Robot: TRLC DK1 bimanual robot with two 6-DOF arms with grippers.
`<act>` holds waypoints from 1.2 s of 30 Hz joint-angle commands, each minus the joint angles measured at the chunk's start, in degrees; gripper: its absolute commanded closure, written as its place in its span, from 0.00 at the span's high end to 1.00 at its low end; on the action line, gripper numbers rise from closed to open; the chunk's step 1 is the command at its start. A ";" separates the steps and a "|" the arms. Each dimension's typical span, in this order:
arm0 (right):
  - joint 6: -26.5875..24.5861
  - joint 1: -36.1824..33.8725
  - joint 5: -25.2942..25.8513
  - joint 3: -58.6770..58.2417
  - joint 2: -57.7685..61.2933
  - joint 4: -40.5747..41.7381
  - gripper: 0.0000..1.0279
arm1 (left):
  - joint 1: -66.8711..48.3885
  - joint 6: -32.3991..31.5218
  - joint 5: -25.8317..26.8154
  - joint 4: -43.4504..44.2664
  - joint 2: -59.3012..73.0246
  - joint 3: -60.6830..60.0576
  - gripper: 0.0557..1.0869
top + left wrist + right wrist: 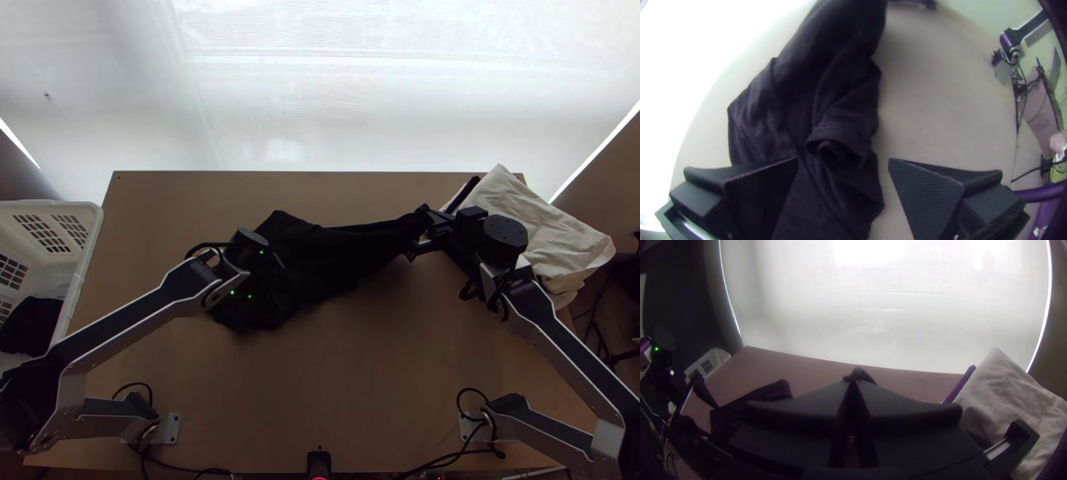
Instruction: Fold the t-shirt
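A black T-shirt point(336, 254) is lying bunched and drawn out across the middle of the table point(360, 392). The right gripper point(424, 232) is clenching one end of the shirt; the left gripper point(843, 159) is standing with its fingers parted above the other end, grasping nothing. The fabric is probably light, soft and limp, holding no shape of its own and readily sagging between grips, though hardly fragile. A cuff-like opening point(838, 140) is facing the left gripper; whether it is belonging to a sleeve cannot be told. Its thicker rim is likely offering a surer hold than the loose folds. Bare wood is extending on the shirt's near side, leaving room for spreading. Pale cloth point(552, 232) is crowding the right gripper at the table's far right corner, while a white basket point(90, 240) is bordering the left edge.
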 commanded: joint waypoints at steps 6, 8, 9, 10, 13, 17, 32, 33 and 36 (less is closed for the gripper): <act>0.00 0.00 0.08 0.33 0.41 0.17 0.05 | -6.52 -2.53 1.27 4.09 -0.86 -5.32 0.95; 0.00 0.00 0.08 0.41 0.41 0.17 0.05 | -7.13 -3.06 1.27 7.35 -0.77 -6.72 0.95; 0.00 -0.09 -0.01 0.41 0.41 0.17 0.05 | -7.13 -3.14 1.27 8.75 -0.68 -7.43 0.95; -0.09 -0.09 0.08 0.41 0.41 0.17 0.05 | -7.13 -3.32 1.27 9.28 -0.51 -7.69 0.95; -0.35 -0.53 -0.01 0.41 0.41 0.08 0.05 | -7.13 -3.58 1.27 10.16 0.28 -7.87 0.95; -0.44 -0.61 0.08 0.50 0.50 0.17 0.05 | -7.13 -3.94 1.27 10.86 0.64 -7.78 0.90; -0.61 -1.32 -0.01 1.03 0.94 0.17 0.05 | -3.79 -2.62 1.18 9.37 1.60 -7.60 0.86; -0.61 -1.32 0.08 1.03 0.94 0.17 0.05 | -3.53 -2.35 1.18 8.84 1.60 -7.60 0.86; -0.61 -1.32 -0.01 1.38 1.46 0.26 0.05 | -3.27 -1.56 1.18 8.75 2.04 -7.95 0.86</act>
